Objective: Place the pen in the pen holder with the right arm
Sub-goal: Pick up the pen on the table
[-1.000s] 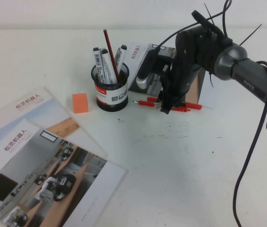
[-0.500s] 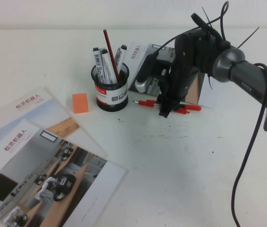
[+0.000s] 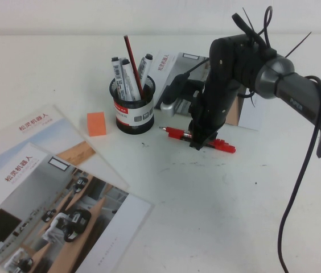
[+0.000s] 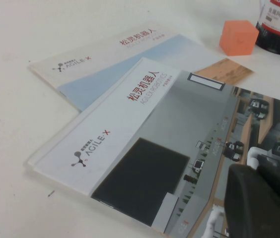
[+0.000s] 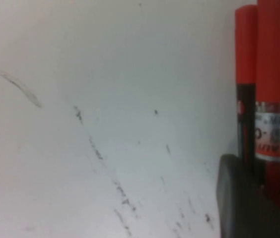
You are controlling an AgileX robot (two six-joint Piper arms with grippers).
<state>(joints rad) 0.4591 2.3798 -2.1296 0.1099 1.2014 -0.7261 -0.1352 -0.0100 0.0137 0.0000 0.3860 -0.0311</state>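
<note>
The pen (image 3: 178,133), a slim glossy red barrel with a silvery tip, lies on the scuffed white counter (image 3: 217,193) just right of the pen holder (image 3: 134,106), a round black wire-mesh cup with a white and red band. The right gripper (image 3: 198,140) is down on it, jaws closed around the pen. The left gripper (image 4: 266,198) hovers over glossy brochures (image 4: 145,124); its jaws are shut on nothing.

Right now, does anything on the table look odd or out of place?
Yes. Two red pens lie pressed together under the right pincer, so it seems to be closing on both, not one. They lie loose right of the pen holder. The left pincer hangs over brochures. The table shows dark scuffs.
</note>
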